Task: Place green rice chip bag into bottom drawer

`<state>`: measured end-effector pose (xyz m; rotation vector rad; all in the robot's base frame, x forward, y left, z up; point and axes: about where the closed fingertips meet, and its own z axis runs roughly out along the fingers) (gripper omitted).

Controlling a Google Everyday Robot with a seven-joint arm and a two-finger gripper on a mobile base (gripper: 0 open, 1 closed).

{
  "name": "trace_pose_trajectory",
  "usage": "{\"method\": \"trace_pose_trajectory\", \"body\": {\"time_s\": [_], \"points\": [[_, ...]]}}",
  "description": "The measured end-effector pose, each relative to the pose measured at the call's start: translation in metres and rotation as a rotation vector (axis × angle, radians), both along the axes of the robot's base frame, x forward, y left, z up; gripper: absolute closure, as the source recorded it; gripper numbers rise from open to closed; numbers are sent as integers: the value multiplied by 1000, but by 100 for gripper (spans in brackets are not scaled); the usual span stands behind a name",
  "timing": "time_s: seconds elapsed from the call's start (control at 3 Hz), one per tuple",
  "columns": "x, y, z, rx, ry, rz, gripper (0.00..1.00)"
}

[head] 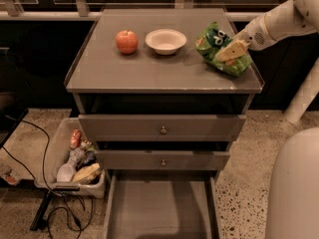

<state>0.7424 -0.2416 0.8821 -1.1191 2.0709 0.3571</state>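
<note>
The green rice chip bag (218,45) lies on the right part of the cabinet top (124,71), crinkled, with a dark round logo facing up. My gripper (232,50) comes in from the right on a white arm (279,24) and rests on the bag's right side, over its upper face. The bottom drawer (160,208) is pulled out at the foot of the cabinet, with its plain grey floor showing and nothing in it.
A red apple (127,41) and a white bowl (166,40) stand on the cabinet top left of the bag. Two closed drawer fronts with round knobs (163,130) sit above the open drawer. A grey bin (77,158) of wrappers and black cables (55,213) lie on the floor at left.
</note>
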Motion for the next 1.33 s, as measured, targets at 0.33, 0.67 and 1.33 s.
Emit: {"method": "trace_pose_trajectory", "body": {"time_s": [0.33, 0.67, 1.33], "points": [[0, 0, 0, 0, 0, 0, 88], [0, 0, 0, 0, 0, 0, 100], [-44, -6, 14, -31, -40, 80, 100]]}}
